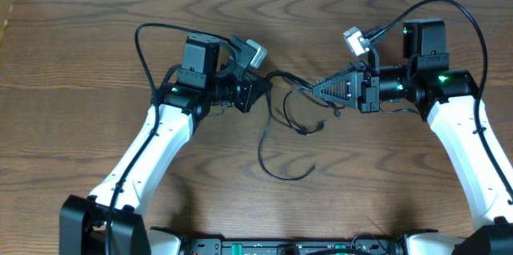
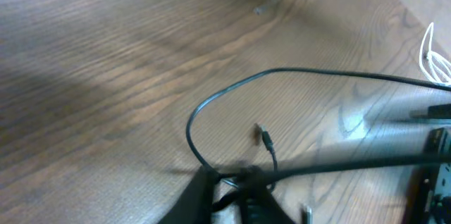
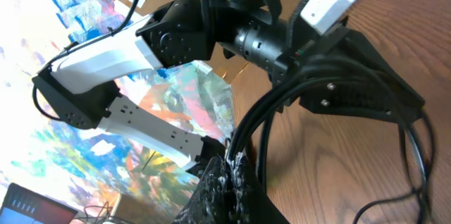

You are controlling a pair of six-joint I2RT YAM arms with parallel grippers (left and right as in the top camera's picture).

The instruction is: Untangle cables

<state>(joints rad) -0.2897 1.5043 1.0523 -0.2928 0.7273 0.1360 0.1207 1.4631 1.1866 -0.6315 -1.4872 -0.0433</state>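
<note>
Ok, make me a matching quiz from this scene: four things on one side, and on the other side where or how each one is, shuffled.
Things:
1. left gripper
2. right gripper
3. black cable
4. table

Place, colour or state:
a. brown wood grain
b. shut on the cable's right stretch
c. shut on the cable's left stretch
d. thin, strung between both grippers, with a loop trailing below

Pairs: 1-c, 2-b, 3-d, 4-a

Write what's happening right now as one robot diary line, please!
left hand: shut on cables | right hand: shut on cables | cables: spanning between hands, loops on table
</note>
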